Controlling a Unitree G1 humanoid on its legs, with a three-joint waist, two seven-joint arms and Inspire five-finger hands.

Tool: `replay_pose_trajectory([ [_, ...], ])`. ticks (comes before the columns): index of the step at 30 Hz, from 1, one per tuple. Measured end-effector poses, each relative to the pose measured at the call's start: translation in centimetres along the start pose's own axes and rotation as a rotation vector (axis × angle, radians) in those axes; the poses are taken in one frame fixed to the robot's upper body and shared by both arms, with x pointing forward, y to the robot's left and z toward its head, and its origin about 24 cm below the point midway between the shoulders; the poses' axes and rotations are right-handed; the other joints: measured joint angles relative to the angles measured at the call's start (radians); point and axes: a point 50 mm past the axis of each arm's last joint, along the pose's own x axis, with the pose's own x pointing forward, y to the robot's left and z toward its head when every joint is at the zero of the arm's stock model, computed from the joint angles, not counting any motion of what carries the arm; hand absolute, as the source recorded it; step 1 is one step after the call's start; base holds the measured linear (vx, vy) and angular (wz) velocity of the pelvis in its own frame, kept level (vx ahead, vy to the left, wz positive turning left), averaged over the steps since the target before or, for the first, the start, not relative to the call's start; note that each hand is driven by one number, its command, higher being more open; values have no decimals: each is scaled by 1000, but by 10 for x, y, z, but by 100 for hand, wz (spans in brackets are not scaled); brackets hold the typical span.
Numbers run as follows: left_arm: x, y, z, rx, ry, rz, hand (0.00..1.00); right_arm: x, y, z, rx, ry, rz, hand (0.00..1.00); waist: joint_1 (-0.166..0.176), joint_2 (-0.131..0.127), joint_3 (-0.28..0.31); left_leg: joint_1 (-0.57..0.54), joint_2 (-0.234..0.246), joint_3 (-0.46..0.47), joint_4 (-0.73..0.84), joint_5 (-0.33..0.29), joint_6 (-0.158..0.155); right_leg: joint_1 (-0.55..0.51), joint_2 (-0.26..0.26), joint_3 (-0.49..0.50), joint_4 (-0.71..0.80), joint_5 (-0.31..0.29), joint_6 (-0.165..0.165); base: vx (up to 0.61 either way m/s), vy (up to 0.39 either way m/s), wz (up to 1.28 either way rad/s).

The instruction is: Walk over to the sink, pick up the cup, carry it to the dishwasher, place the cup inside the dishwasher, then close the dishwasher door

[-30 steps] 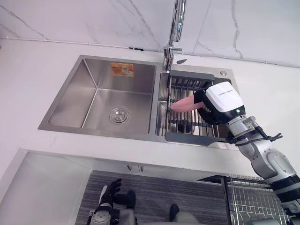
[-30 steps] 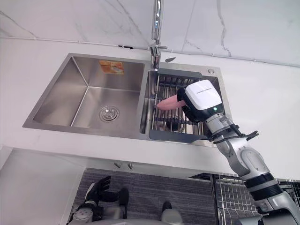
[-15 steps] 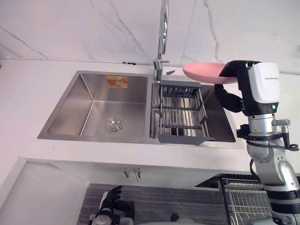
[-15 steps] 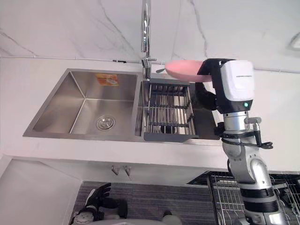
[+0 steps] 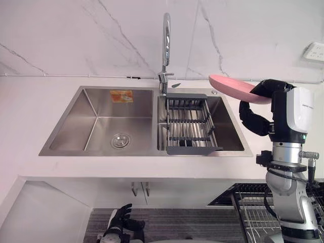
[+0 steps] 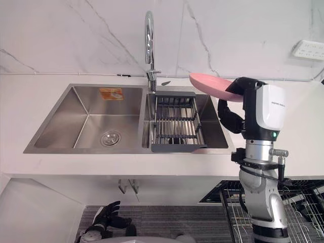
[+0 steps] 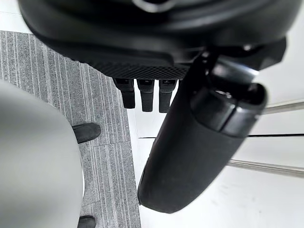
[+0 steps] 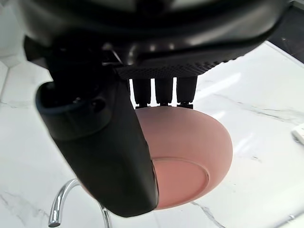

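The right hand (image 5: 255,119) grips a pink dish (image 5: 237,88) and holds it in the air over the right end of the sink (image 5: 101,121), clear of everything below it. It is not a cup in shape: it is shallow and round, a plain pale pink all over, with a smooth matt skin and a thin rim. It sits tilted, the free edge higher and pointing towards the tap (image 5: 165,45), the lower edge buried in the hand. In the right wrist view the dish (image 8: 194,161) turns a face with a raised round ring towards the camera; the thumb (image 8: 109,156) lies across that face and the fingers (image 8: 161,92) curl over the rim on the far side, so the hand is clamped on it.

The sink is a steel double basin set in a white surface (image 5: 30,101) below a marbled wall. A dark grey drain rack (image 5: 190,124) rests across the right basin, just beside the divider. The left basin has a round drain (image 5: 120,140) and an orange sticker (image 5: 121,96) on its back wall. A wire rack (image 5: 253,202) shows at the lower right, below the surface edge.

The left hand (image 5: 119,227) hangs low near the grey floor (image 7: 47,71), its fingers (image 7: 142,95) relaxed and holding nothing
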Motion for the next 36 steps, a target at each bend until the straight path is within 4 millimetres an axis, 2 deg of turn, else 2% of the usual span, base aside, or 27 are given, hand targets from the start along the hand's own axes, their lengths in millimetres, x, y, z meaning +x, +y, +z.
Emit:
replay_pose_trajectory([
  [4,0,0,0,3,0,-2,90,-7,0,-2,-7,15,19,30,0,3,-1,-6,0,-1,0,0,0,-5,1,0,2,0,-1,0,0,0],
  [8,0,-3,2,15,-6,-12,90,-7,0,-2,-9,17,17,30,-1,18,3,-35,-1,-5,17,-2,1,-29,0,1,10,0,-1,0,1,2],
  [11,3,-6,12,31,-30,-24,90,-6,-1,-3,-14,20,11,30,5,30,35,-81,-3,-11,123,-45,2,-46,0,13,40,1,-1,-23,3,-9],
  [12,3,-7,13,28,-35,-27,90,-5,-1,-2,-15,18,7,30,8,38,40,-89,-7,-58,156,-77,-18,-60,3,39,48,-3,-6,-40,3,-40],
  [13,3,-7,13,28,-36,-27,90,-4,-2,-2,-16,16,4,30,10,41,41,-89,-7,-71,161,-93,-23,-71,6,57,52,-3,-6,-12,3,-72],
  [16,3,-7,11,28,-30,-25,90,-4,-5,-6,-41,32,-5,30,-2,43,43,-84,-20,-84,161,-118,-14,-116,16,140,59,0,-14,2,21,-86],
  [18,3,-8,10,27,-25,-28,90,-4,-10,-12,-75,68,-19,30,-17,42,44,-73,-23,-31,135,-119,-11,-160,22,221,60,23,0,12,41,-97],
  [21,3,-6,10,18,-27,-20,90,-4,-9,-16,-115,98,-14,30,-18,32,54,-50,-17,57,149,-144,6,-204,42,311,85,55,13,25,51,-124],
  [22,3,-6,11,17,-32,-14,90,-4,-8,-17,-122,102,-10,30,-11,33,56,-45,-8,80,171,-167,7,-227,53,303,104,75,9,22,34,-161],
  [24,3,-4,12,6,-41,-1,90,-4,-7,-19,-154,109,-4,30,-6,36,70,-40,22,132,232,-209,13,-237,58,220,115,109,-24,-10,0,-133],
  [25,3,-2,9,-35,-16,17,90,-5,-7,-21,-165,117,-5,30,-10,39,75,-39,40,166,254,-223,16,-244,43,106,145,70,-87,-79,-33,-85],
  [26,3,0,8,-54,-8,27,90,-5,-7,-21,-178,121,-4,30,-17,37,83,-35,47,183,271,-235,14,-266,20,16,261,4,-117,-93,-41,-63],
  [28,3,5,6,-61,2,37,90,-5,-7,-21,-199,114,2,30,-23,27,84,-47,46,185,330,-272,1,-259,2,-18,303,-39,-77,-60,-53,-22],
  [29,4,4,7,-65,8,40,90,-4,-6,-22,-214,104,8,30,-23,34,89,-63,55,180,371,-305,-13,-248,19,-16,272,-41,-53,-80,-84,-31],
  [30,3,3,4,-83,19,44,90,-7,-4,-24,-224,115,22,30,-17,56,85,-57,71,172,354,-310,-12,-218,48,-8,182,-20,-62,-76,-75,-37],
  [32,2,6,2,-101,26,69,90,-12,-3,-26,-237,132,39,30,-5,68,74,-46,80,172,293,-302,-16,-178,80,9,56,26,-69,2,-32,-52],
  [33,2,9,2,-113,23,81,90,-15,-4,-28,-243,139,45,30,0,63,74,-44,76,177,271,-281,-16,-175,84,28,8,89,-72,37,-27,-48],
  [35,2,9,1,-127,33,83,90,-25,-3,-33,-246,186,60,30,-2,64,73,-40,71,176,263,-261,-17,-151,88,30,-46,142,-60,72,-9,-16],
  [36,2,9,-1,-131,43,83,90,-33,-2,-38,-247,231,71,30,-6,65,72,-30,70,171,255,-251,-19,-132,89,26,-67,157,-66,91,14,4],
])
